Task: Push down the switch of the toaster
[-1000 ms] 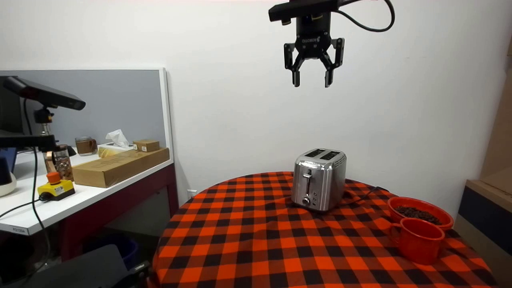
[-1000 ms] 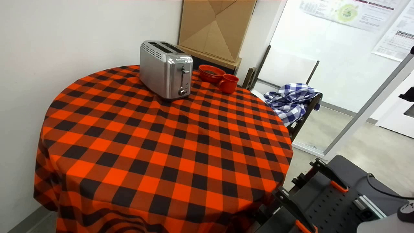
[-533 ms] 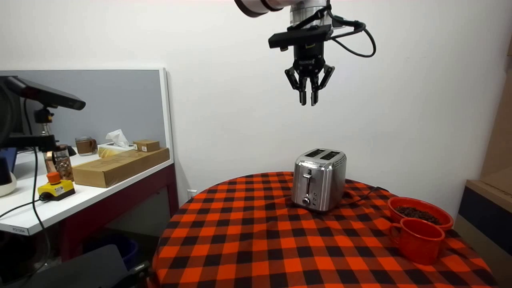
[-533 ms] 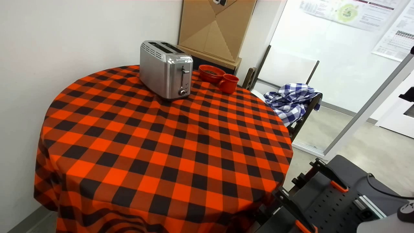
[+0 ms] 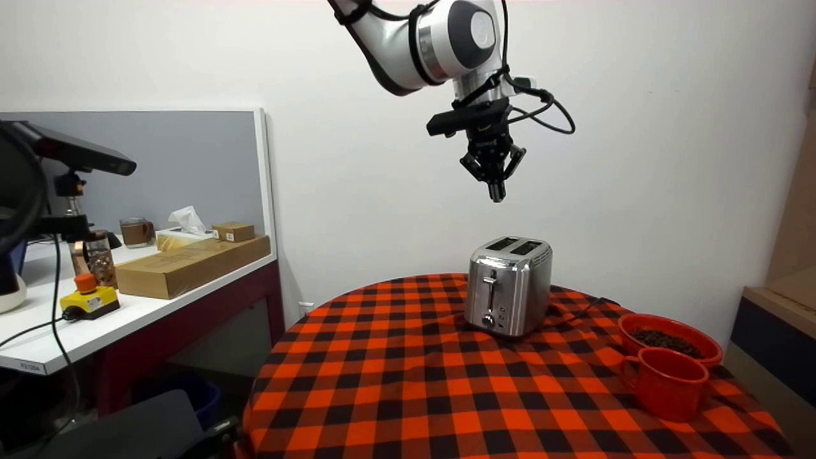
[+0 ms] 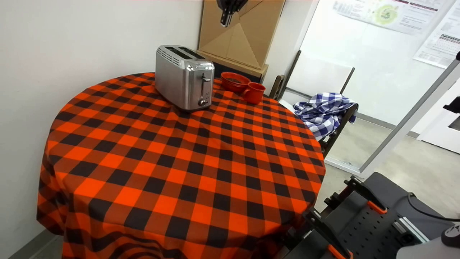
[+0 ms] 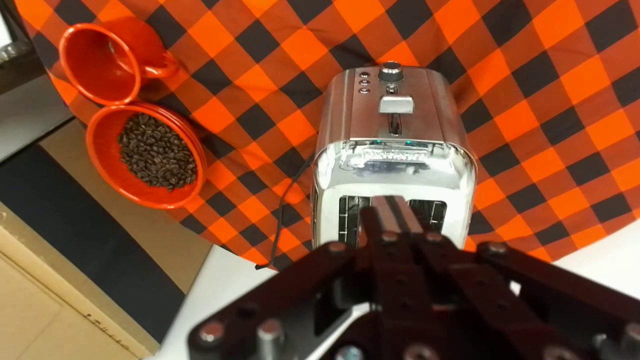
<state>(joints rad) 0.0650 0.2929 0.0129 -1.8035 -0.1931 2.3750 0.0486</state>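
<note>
A silver toaster stands upright on the checked cloth, its slots facing up, and it shows in both exterior views. On its front face the switch, a small metal lever, sits in the upper part of a vertical slot. The wrist view has the same switch in plain sight, above a round knob on the toaster. My gripper hangs in the air above the toaster, clear of it. Its fingertips meet with nothing between them. In an exterior view the gripper pokes in from the top edge.
A red bowl of dark beans and a red mug stand to one side of the toaster. A thin black cord runs from behind it. The white wall rises close behind the table.
My gripper has come down toward the toaster while its fingers closed from wide apart to touching. More of the arm now shows. Toaster and switch look unmoved.
</note>
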